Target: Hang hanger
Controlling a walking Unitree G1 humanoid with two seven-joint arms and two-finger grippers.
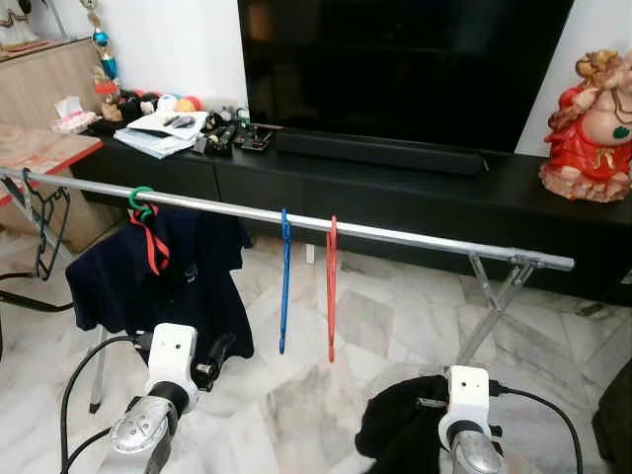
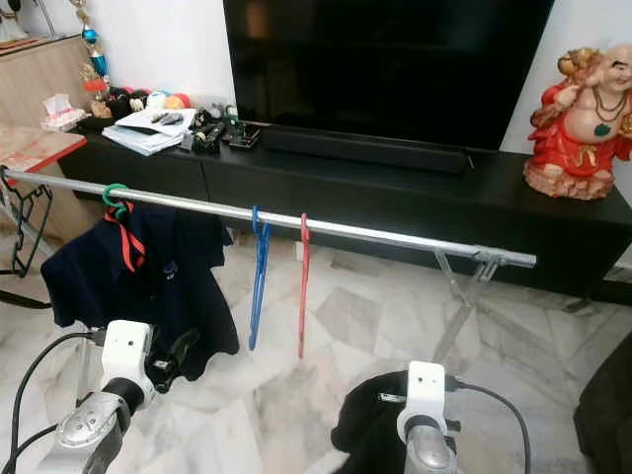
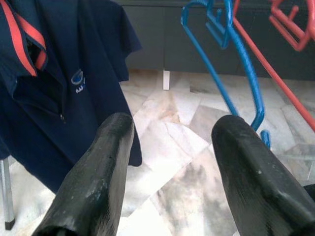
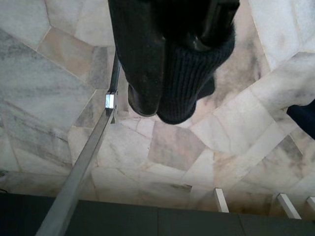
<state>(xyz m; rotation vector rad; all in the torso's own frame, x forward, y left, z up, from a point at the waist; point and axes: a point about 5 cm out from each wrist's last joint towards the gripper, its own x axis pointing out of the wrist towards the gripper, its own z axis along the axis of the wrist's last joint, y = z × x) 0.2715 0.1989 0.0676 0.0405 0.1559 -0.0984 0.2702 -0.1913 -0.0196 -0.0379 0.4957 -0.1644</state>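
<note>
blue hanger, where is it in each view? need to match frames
Left eye view: blue hanger hangs from the rail, mid-picture, just left of the red hanger.
Right eye view: same spot on the rail, left of centre.
Left wrist view: upper right, beyond the open left fingers.
Right wrist view: no blue hanger in it; the right fingers are against a dark cloth.
Shared landmark: the red hanger beside it.

Left gripper (image 3: pixel 170 162) has its jaws apart; right gripper (image 4: pixel 182 64) clamps dark fabric, both arms low.
</note>
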